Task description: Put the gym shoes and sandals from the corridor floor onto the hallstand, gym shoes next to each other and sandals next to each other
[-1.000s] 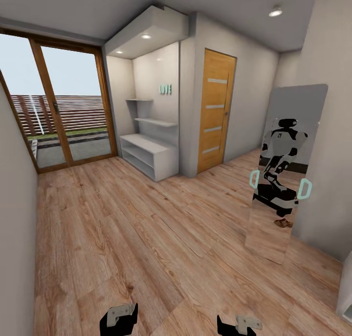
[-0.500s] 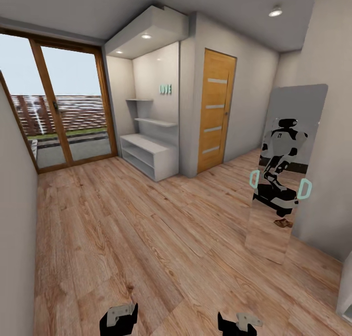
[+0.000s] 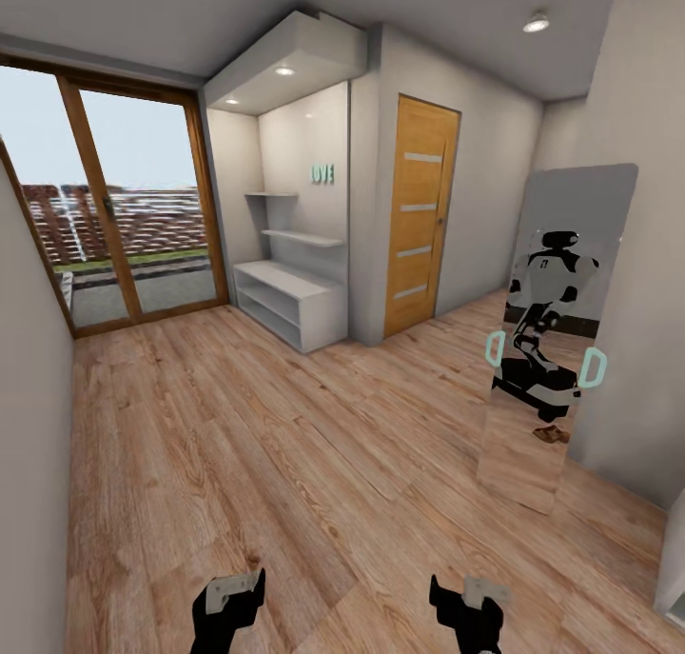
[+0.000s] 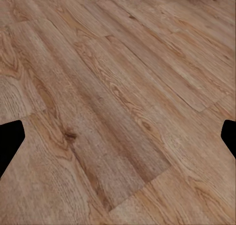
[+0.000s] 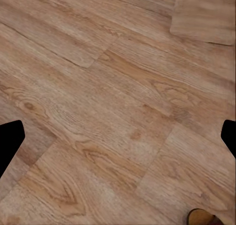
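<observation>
Both the left gripper (image 3: 228,604) and right gripper (image 3: 468,606) hang spread and empty over bare corridor floor (image 3: 285,445); hallstand (image 3: 285,304) stands well ahead; shoes unlocated, so survey before advancing.

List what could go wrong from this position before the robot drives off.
1. The tall mirror leans against the wall on the robot's right; turning or swinging the right end effector that way might knock it.
2. A brown object lies on the corridor floor near the right end effector, too cropped to identify; the base may run over it.
3. The hallstand stands across the room beside the wooden door, so carried shoes face a long drive.
</observation>
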